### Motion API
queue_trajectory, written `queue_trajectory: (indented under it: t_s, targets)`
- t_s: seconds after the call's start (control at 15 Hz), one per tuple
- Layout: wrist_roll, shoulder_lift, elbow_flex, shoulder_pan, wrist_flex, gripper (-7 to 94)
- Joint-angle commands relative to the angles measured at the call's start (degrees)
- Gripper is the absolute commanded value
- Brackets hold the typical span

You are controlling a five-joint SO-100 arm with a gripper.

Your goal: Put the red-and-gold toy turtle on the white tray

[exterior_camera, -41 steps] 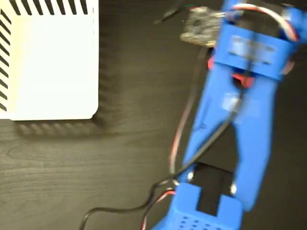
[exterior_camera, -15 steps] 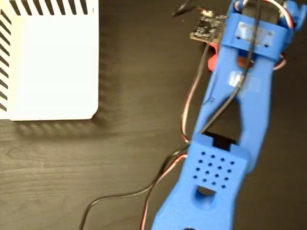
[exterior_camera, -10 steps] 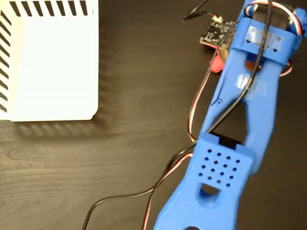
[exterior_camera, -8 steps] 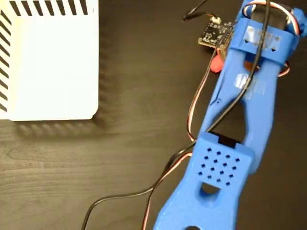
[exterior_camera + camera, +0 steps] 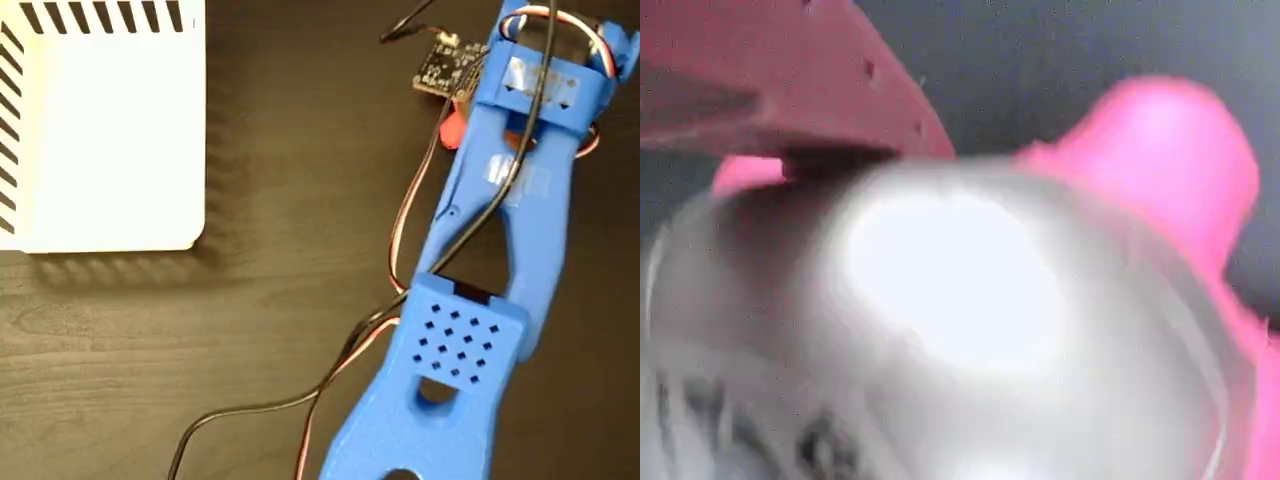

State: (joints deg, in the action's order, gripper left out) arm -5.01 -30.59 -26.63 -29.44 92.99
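The red-and-gold toy turtle fills the wrist view: its shiny domed shell [image 5: 940, 330] with a black mark low on the left, and a pinkish-red limb [image 5: 1170, 150] at the upper right. A reddish finger [image 5: 780, 80] lies against the top left of the shell; the other finger does not show. In the fixed view only a red bit of the turtle [image 5: 452, 128] peeks out beside the blue arm [image 5: 500, 210], which covers the gripper. The white tray [image 5: 110, 130] with black edge stripes lies at the upper left, far from the turtle.
A small circuit board [image 5: 440, 65] and loose red, white and black wires [image 5: 400, 230] hang along the arm. A black cable [image 5: 250, 408] trails over the dark wooden table [image 5: 150, 340] in the foreground.
The arm's wrist has shifted slightly right and toward the top of the fixed view. About as much of the red turtle shows beside it now. The tray has not moved.
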Motion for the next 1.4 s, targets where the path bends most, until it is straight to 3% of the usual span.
queue_trajectory:
  t_s: [0.0,0.33,0.4,0.53,0.67,0.73,0.93,1.13,1.2,1.33]
  targets:
    - [-1.8,-7.1,-2.8,-0.3,-0.2,0]
    - [0.7,-34.8,-29.4,1.4,-8.1,0]
    - [1.2,-40.4,-33.7,3.9,-8.9,0]
    - [3.7,-56.1,-47.9,9.9,-16.7,0]
    - [6.5,-65.4,-52.4,17.8,-15.7,0]
    - [6.6,-65.8,-50.6,22.2,-13.7,0]
    - [7.6,-66.1,-49.4,35.5,-16.1,0]
    - [9.6,-63.5,-51.0,45.4,-27.5,0]
    - [8.9,-58.5,-46.6,48.1,-27.2,0]
    - [5.1,-44.4,-30.2,51.8,-19.5,0]
